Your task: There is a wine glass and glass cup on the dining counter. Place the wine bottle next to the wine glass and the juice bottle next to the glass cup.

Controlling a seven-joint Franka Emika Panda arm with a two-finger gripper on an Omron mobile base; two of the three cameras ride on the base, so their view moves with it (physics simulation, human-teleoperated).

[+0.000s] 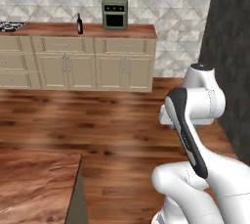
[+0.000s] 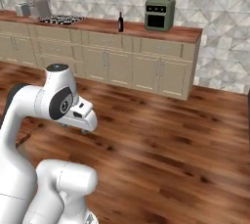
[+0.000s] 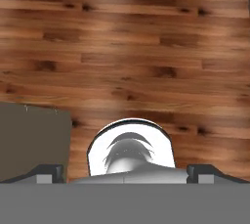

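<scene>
The wine bottle (image 1: 79,24) (image 2: 120,22), slim and dark, stands upright on the far wall counter (image 1: 132,31) (image 2: 176,33), across the floor from me. A corner of the dining counter (image 1: 34,184) with its reddish wood top lies at the lower left of the left base view. My gripper (image 3: 125,171) points down at the wooden floor. Its fingertips (image 3: 49,171) stand wide apart, open, with nothing between them. The wine glass, the glass cup and the juice bottle are out of view.
A green toaster oven (image 1: 114,12) (image 2: 159,13) sits on the wall counter right of the bottle, and a stove top (image 1: 12,25) (image 2: 61,20) to its left. A dark wall (image 1: 229,47) rises at the right. Bare wooden floor (image 1: 112,115) separates both counters.
</scene>
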